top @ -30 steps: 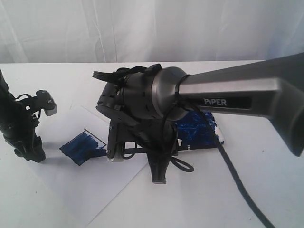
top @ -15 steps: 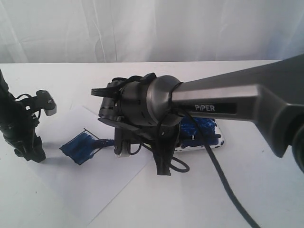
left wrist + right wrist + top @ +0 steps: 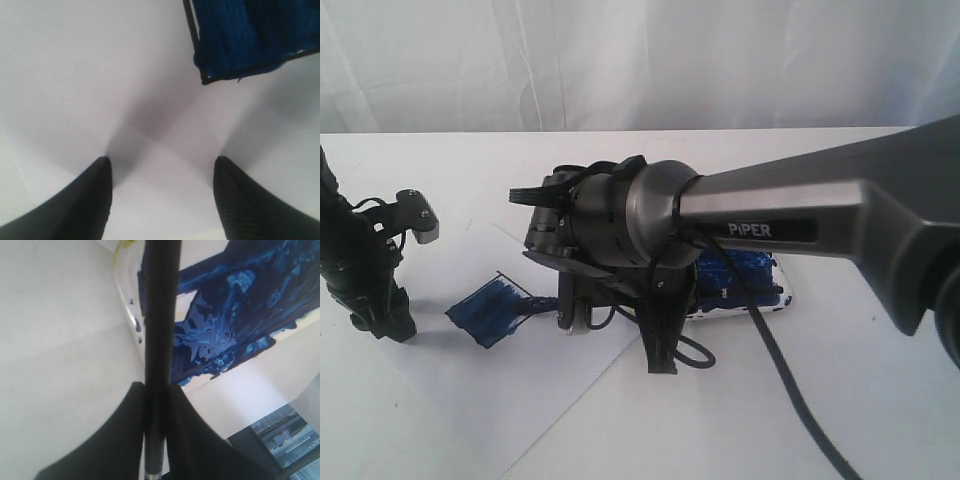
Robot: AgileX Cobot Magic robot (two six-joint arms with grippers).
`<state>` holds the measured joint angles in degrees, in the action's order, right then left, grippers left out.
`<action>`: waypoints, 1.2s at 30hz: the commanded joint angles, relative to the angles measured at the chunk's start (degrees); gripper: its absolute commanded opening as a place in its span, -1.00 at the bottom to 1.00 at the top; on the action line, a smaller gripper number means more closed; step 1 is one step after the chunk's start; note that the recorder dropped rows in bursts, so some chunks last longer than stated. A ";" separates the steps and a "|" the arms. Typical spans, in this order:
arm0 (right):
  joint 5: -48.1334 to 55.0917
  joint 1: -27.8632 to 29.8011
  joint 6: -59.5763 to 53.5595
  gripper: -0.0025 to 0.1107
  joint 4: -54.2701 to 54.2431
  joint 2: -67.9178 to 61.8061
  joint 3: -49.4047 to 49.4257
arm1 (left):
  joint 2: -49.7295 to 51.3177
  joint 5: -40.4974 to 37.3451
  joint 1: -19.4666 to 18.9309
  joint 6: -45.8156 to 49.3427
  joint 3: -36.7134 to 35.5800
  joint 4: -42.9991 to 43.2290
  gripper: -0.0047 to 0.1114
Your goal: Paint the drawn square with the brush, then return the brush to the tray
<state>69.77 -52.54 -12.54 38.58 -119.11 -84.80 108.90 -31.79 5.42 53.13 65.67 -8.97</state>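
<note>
- The tabletop (image 3: 905, 425) is showing as a plain, matte white surface, with a white cloth backdrop (image 3: 720, 60) hanging behind its far edge.
- A flat white paper sheet (image 3: 520, 390) is lying toward the near edge, with one corner pointing to the far edge.
- The drawn square (image 3: 490, 310) is sitting on that sheet as a small tilted shape. Its thin black outline is showing, and its inside is filled with streaky dark blue strokes.
- The tray (image 3: 185, 302) is lying flat near the middle of the tabletop, just beside the sheet. It is a shallow pale rectangle with a yellowish rim, smeared almost all over with thick, glossy dark blue paint, and it is holding nothing else.
- The brush (image 3: 160, 315), a long, thin, smooth black stick, is being gripped by the right gripper (image 3: 152, 387). The fingers (image 3: 195, 440) are pressing against its shaft from both sides, and a narrow silver band is showing just behind them.
- In the wrist view the shaft is crossing above the tray's rim. In the exterior view a thin dark end is reaching toward the painted square, and contact cannot be told.
- The left gripper (image 3: 161, 160) is hovering over bare paper near the square's corner, with its dark, tapering fingers (image 3: 95, 200) standing wide apart and gripping nothing.
- A black cable (image 3: 790, 370) is trailing across the tabletop toward the near edge.
</note>
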 commanded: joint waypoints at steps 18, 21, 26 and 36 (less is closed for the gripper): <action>0.19 1.76 -1.97 -0.96 1.91 0.23 0.17 | 1.82 -1.26 -0.12 -0.67 -1.03 0.14 0.18; 0.19 1.85 -1.97 -0.96 2.32 0.23 0.17 | 1.82 -1.26 -0.12 -0.67 -1.03 0.14 0.18; 0.19 1.85 -1.97 -0.96 2.32 0.35 0.17 | 1.82 -1.26 -0.12 -0.67 -1.03 0.14 0.18; 0.19 1.74 -0.47 -0.96 2.57 2.30 0.17 | 1.82 -1.26 -0.12 -0.67 -1.03 0.14 0.18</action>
<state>69.66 -50.98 -13.47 40.52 -117.80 -84.80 108.90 -31.79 5.42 53.13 65.67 -8.97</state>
